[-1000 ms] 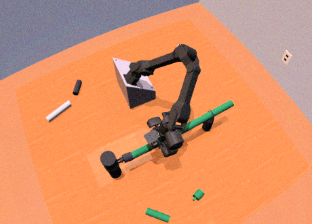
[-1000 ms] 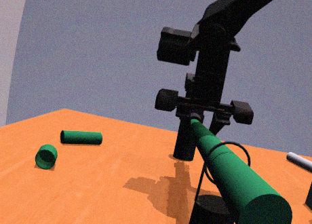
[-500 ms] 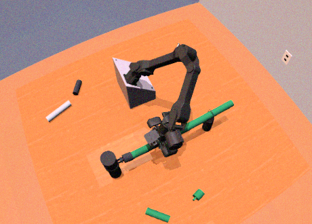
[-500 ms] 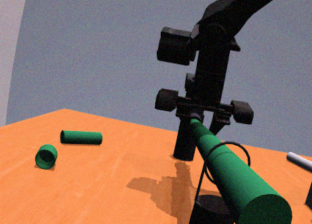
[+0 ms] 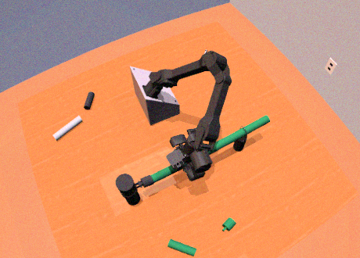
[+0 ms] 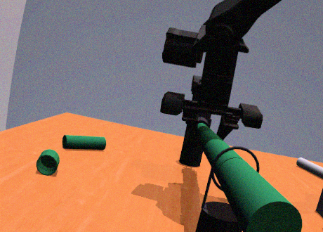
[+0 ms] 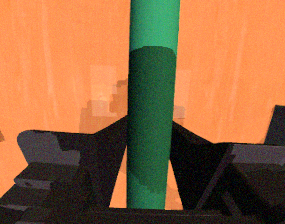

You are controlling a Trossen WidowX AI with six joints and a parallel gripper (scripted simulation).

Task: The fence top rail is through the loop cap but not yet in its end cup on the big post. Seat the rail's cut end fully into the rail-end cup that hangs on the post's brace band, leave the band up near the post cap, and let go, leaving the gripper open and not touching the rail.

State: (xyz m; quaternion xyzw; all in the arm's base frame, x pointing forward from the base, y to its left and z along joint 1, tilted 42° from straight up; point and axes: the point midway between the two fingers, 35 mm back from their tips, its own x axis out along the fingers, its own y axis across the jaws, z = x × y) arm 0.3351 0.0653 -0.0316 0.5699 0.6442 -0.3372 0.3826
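Note:
The green rail runs through the wire loop of the loop cap on the short black post. Its far end meets the dark rail-end cup beside the big black post; how deep it sits inside cannot be told. The cup hangs close under the post cap, in line with the rail. My gripper is shut on the rail between cup and loop, one finger on each side.
A grey wedge-shaped stand is by the arm's base. A white tube and a short black cylinder lie at the left. A short green tube and a green cap lie on the rail's other side.

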